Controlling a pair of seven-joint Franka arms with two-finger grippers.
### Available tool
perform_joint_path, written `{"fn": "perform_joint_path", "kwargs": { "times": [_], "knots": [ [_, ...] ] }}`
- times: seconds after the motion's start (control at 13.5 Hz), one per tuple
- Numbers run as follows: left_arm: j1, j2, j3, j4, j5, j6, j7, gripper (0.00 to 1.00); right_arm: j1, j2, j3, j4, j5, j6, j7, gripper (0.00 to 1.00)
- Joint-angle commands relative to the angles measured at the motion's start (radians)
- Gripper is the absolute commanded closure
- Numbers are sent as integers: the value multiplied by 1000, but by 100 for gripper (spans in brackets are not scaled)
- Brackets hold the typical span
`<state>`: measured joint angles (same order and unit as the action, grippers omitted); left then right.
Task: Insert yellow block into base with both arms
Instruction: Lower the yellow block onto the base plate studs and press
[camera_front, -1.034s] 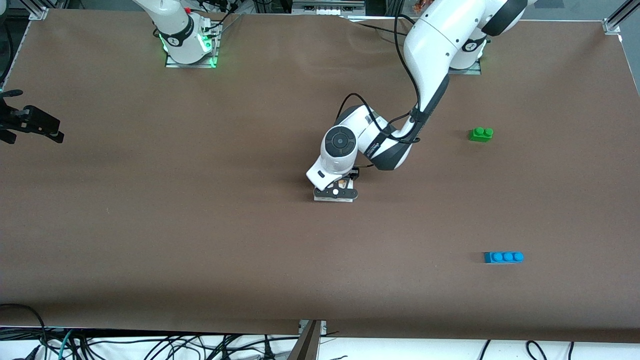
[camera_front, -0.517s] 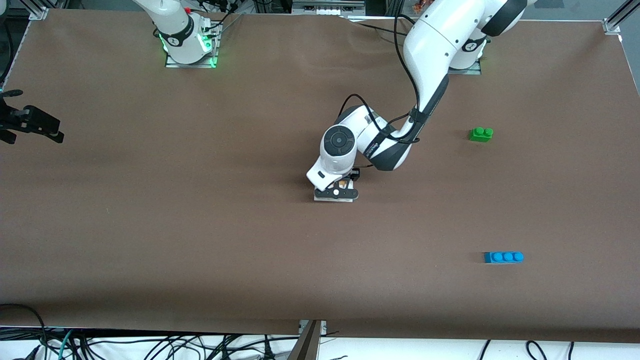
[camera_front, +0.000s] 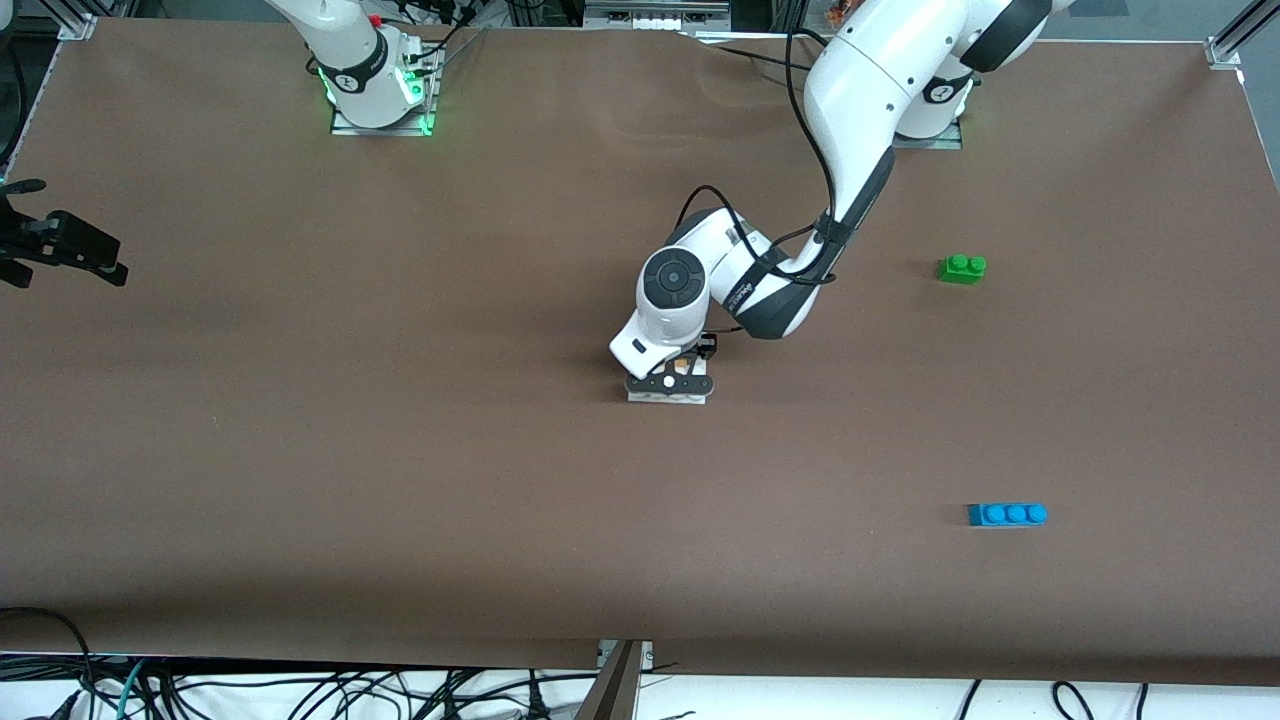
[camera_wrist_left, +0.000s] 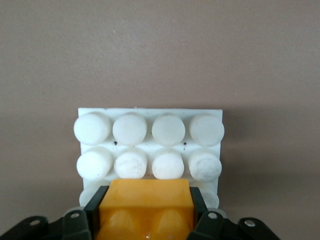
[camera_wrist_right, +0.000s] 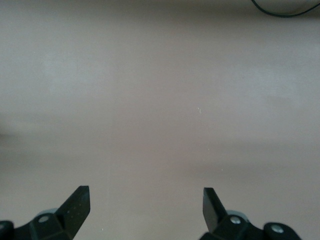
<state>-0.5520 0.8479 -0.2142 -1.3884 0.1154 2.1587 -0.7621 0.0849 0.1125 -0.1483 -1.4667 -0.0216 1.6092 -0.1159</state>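
The white base (camera_front: 664, 397) lies mid-table, mostly hidden under the left arm's hand. My left gripper (camera_front: 668, 383) is down on it, shut on the yellow block (camera_front: 682, 366). In the left wrist view the yellow block (camera_wrist_left: 145, 200) sits between the black fingers (camera_wrist_left: 96, 201), over the stud rows of the base (camera_wrist_left: 150, 111) closest to the gripper. Two rows of white studs stay uncovered. I cannot tell whether the block is pressed fully down. My right gripper (camera_front: 62, 247) waits at the right arm's end of the table, open and empty over bare table (camera_wrist_right: 145, 202).
A green two-stud brick (camera_front: 962, 268) lies toward the left arm's end of the table. A blue three-stud brick (camera_front: 1008, 514) lies nearer to the front camera at that same end. Cables hang along the table's front edge.
The left arm's wrist has shifted very slightly above the base. The gripper stays shut on the yellow block at the base. The right arm has not moved.
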Motion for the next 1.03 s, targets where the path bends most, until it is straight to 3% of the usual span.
{"fn": "perform_joint_path", "kwargs": {
  "times": [0.0,0.37,0.44,0.52,0.81,0.96],
  "knots": [
    [-14,7,6,0,36,-20,-25,53,-5,-13,3,-6,11,-3,-13,0],
    [-14,8,6,-8,64,-22,-17,52,-5,-11,3,-6,11,-3,-11,0],
    [-14,8,6,-8,64,-22,-26,37,-5,-11,3,-6,11,-3,-11,0],
    [-16,8,4,-8,61,-23,-32,0,-5,-11,3,-6,11,-3,-11,0],
    [-9,-6,4,-4,56,-39,-48,0,-5,-11,3,-6,11,-3,-13,0],
    [-3,-45,4,17,50,-127,-49,0,-4,-10,3,-6,12,-3,-13,0]
  ]
}}
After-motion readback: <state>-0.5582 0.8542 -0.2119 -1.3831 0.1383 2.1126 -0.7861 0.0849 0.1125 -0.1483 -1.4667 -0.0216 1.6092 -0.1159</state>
